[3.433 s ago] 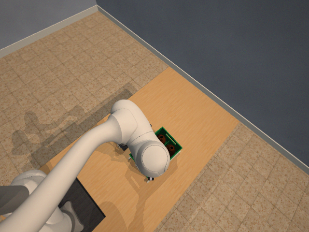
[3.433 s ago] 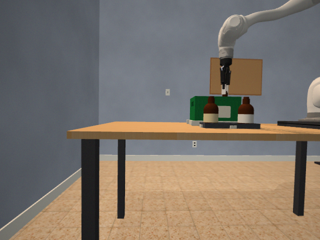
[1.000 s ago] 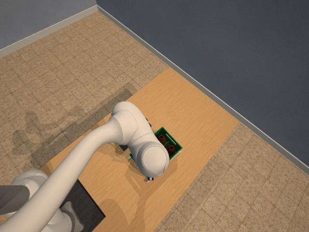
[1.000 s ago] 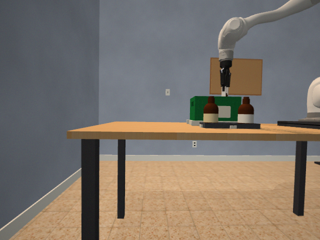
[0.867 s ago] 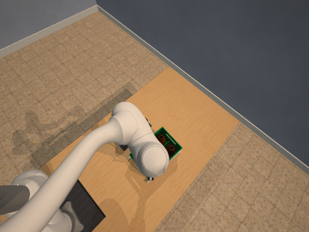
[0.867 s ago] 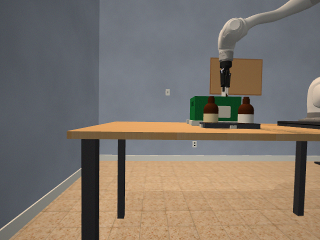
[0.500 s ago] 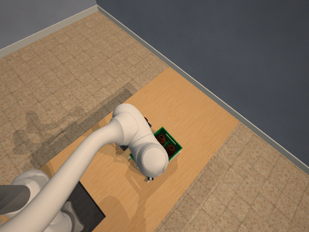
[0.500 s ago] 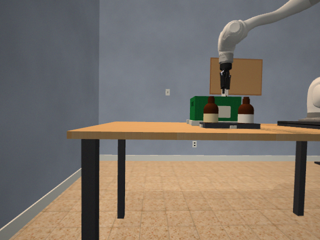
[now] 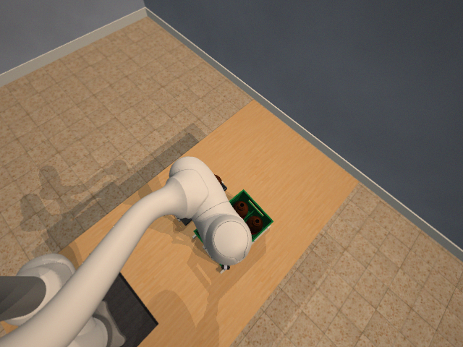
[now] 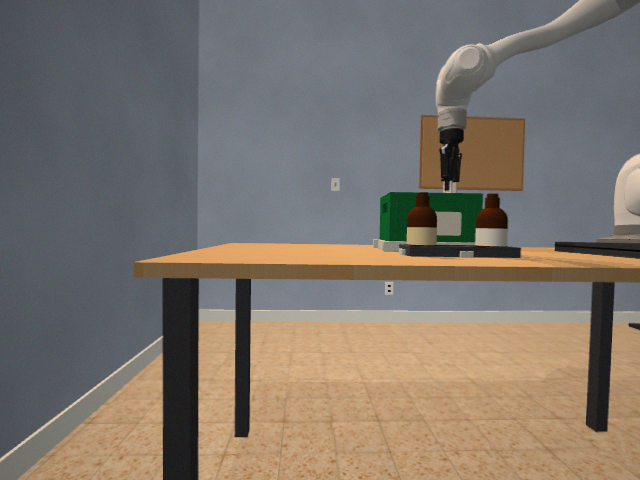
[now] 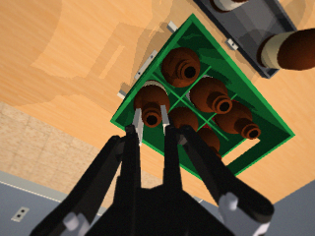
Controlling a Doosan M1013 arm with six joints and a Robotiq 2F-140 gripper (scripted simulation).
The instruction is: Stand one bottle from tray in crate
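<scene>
Wrist view: pincer (image 11: 152,126) clamped on a brown bottle (image 11: 152,104) neck in green gridded crate (image 11: 266,146); neighbouring bottles crowd adjacent cells on the wooden counter (image 11: 74,54).

A light wooden table (image 10: 268,258) on black legs (image 10: 179,372) carries a green crate (image 10: 398,217) toward its far right; a dark tray (image 10: 460,251) lies just in front of the crate, nearer the camera, and a black base plate (image 10: 594,248) rests at the right edge
</scene>
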